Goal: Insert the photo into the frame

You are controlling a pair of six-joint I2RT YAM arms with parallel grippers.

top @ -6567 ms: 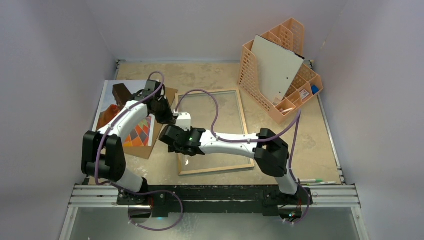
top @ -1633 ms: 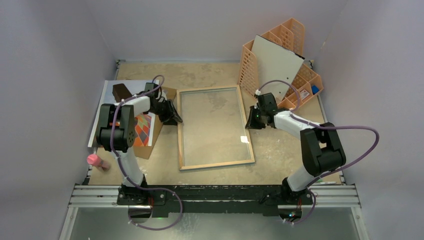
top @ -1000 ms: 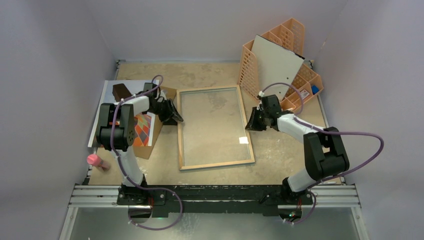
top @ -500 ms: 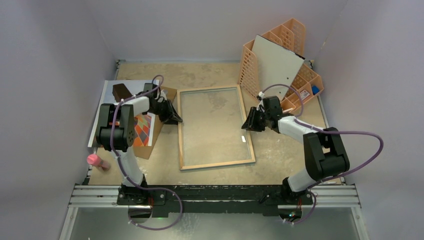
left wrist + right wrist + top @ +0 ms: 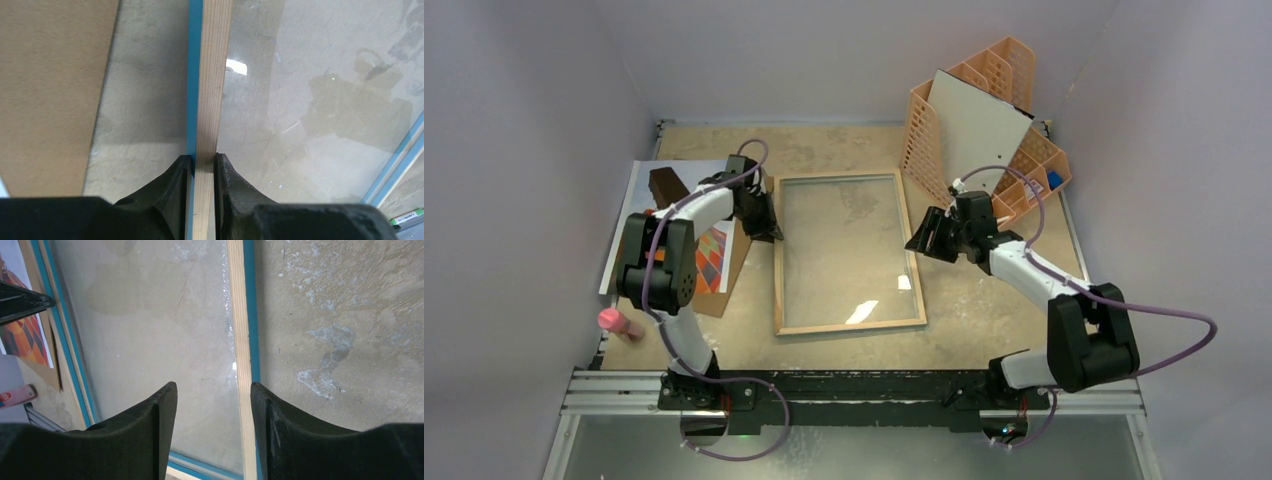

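The frame (image 5: 848,326) lies back-up in the middle of the table, its wood-coloured rim around clear glass. My left gripper (image 5: 765,228) is shut on the frame's left rail (image 5: 210,75), one finger on the blue edge and one on the glass side. My right gripper (image 5: 921,240) hangs open over the right rail (image 5: 237,315), which runs between the fingers close to the right fingertip (image 5: 260,395) without being pinched. The photo (image 5: 649,190), with its orange and multicoloured print, lies at the left on a brown backing board (image 5: 719,302). In the right wrist view the photo (image 5: 22,335) shows beyond the frame's far rail.
An orange lattice organiser (image 5: 1024,165) stands at the back right with a grey-white board (image 5: 979,135) leaning in it. A dark brown block (image 5: 667,184) rests on the photo. A pink object (image 5: 619,323) lies near the front left edge. Markers (image 5: 1054,362) lie at the front right.
The right gripper has opened and let go of the frame's right rail. The frame has swung a little to the left and now lies straighter, with the left gripper still clamped on its left rail.
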